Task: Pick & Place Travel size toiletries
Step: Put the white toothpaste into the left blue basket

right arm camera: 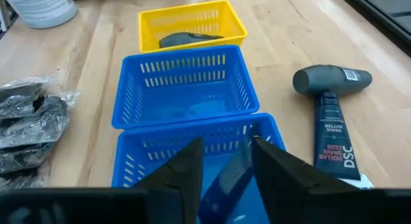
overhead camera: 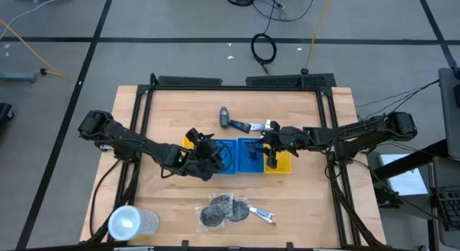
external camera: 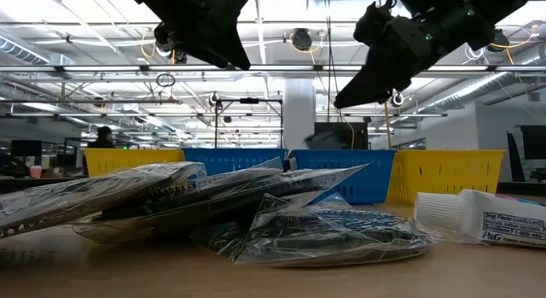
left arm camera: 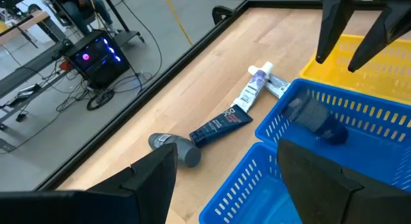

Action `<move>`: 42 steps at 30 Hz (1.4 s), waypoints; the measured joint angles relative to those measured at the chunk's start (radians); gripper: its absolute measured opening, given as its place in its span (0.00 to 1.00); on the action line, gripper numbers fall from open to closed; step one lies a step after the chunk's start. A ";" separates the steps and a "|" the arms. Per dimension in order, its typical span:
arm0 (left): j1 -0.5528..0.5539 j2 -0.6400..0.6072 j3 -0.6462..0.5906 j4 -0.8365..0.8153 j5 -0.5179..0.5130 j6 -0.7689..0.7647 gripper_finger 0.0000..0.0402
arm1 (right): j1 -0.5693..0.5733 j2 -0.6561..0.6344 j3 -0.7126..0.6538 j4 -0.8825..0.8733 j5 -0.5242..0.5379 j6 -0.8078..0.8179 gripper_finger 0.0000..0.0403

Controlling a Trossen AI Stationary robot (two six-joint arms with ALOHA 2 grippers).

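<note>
Toiletries first: I count three tubes, a dark blue one [overhead camera: 240, 125] and two white ones [overhead camera: 267, 126], plus a grey bottle [overhead camera: 225, 117], above centre in the high view. Wrapped mesh puffs [overhead camera: 223, 211] and a small white tube [overhead camera: 262, 216] sit lower centre. Four trays in a row: yellow [overhead camera: 188, 142], two blue [overhead camera: 248, 142], yellow [overhead camera: 284, 167]. My left gripper [overhead camera: 206, 159] is open, empty. Right gripper [overhead camera: 272, 145] over the second blue tray, fingers slightly apart, something dark blue between them; can't tell if it's gripped.
</note>
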 joint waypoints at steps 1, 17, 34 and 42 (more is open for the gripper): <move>0.000 0.000 0.000 0.000 0.000 0.000 0.66 | 0.000 0.000 0.000 0.003 0.001 -0.006 0.34; 0.000 0.000 0.000 0.000 0.002 -0.002 0.66 | -0.151 0.000 0.000 -0.144 0.083 -0.086 0.34; 0.000 0.000 0.000 0.005 0.003 -0.004 0.66 | -0.377 0.001 -0.002 -0.250 -0.093 -0.110 0.31; 0.000 0.000 0.000 0.022 0.019 0.007 0.66 | -0.410 0.001 -0.075 -0.187 -0.105 -0.108 0.31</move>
